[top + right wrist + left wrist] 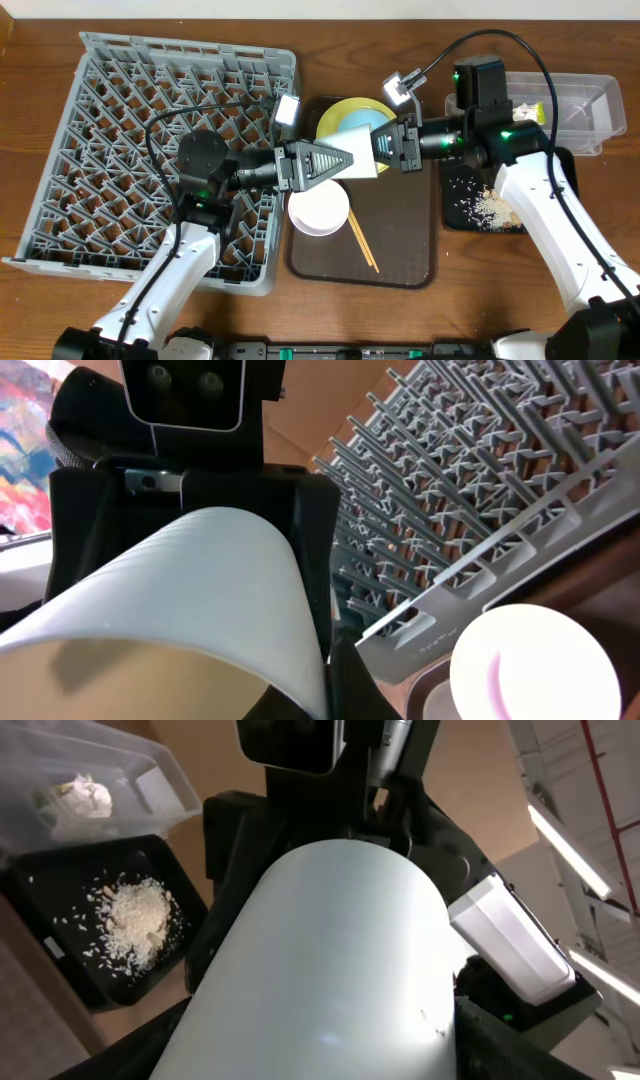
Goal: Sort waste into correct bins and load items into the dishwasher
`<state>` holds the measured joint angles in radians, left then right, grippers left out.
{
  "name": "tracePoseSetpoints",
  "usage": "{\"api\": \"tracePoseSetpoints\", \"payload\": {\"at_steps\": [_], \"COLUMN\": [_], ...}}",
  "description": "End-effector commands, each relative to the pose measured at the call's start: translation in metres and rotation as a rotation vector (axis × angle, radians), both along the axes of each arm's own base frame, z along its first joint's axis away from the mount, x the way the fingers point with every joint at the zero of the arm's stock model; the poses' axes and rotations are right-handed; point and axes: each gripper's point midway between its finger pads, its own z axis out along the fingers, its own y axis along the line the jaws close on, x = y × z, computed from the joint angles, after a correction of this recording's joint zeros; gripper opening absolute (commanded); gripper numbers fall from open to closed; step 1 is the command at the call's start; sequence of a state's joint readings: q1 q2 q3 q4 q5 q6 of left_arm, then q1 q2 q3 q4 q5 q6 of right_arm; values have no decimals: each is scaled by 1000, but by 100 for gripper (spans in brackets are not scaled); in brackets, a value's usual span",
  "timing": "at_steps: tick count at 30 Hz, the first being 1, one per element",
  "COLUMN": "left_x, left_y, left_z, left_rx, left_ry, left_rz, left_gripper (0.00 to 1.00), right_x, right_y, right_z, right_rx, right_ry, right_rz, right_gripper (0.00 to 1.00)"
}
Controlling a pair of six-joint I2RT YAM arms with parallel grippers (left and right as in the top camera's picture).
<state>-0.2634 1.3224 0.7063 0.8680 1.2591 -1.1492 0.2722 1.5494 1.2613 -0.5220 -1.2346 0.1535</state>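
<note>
The white cup hangs on its side above the brown tray, between both grippers. My right gripper [388, 148] pinches its rim from the right; in the right wrist view the cup wall [200, 590] runs into the fingers [325, 680]. My left gripper [345, 165] meets it from the left, and its fingers [320, 1065] press both sides of the cup [330, 970]. The yellow plate [342, 115], white bowl [318, 208] and chopsticks [362, 243] lie on the tray. The dish rack [150, 140] is at the left.
The brown serving tray [400, 250] lies in the middle. The black tray [452, 200] at the right holds rice scraps [490, 208]. The clear tub [585, 110] behind it holds white paper [525, 110]. The snack wrapper is out of view.
</note>
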Motion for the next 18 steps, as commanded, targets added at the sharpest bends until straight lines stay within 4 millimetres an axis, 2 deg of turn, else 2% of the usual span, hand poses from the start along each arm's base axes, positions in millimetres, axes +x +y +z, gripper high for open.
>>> {"api": "tracePoseSetpoints", "payload": {"at_steps": [1,5,8,10,13,16,18], "left_x": [-12,-13,-13,-13,-13,-13,-13], "left_y": [-11,-11,-11,-11,-11,-11,-11], "left_z": [12,12,12,12,12,12,12], "left_rx": [-15,-15,-15,-15,-14,-13,-12], "left_ry": [-50,-50,-50,-51,-57,-74,-78], "left_rz": [-51,-52,-52,-52,-52,-51,-51], "left_gripper": [74,70,60,52,50,41,35], "right_x": [-9,-9,-9,-9,-9,-9,-8], "right_y": [16,16,16,16,16,16,14], "right_z": [-7,-7,-7,-7,-7,-7,-7], "right_rx": [-31,-31,-31,-31,-31,-31,-31], "right_ry": [0,4,4,3,4,4,8], "right_rz": [28,27,28,28,28,27,22], "right_gripper": [1,1,1,11,26,32,32]}}
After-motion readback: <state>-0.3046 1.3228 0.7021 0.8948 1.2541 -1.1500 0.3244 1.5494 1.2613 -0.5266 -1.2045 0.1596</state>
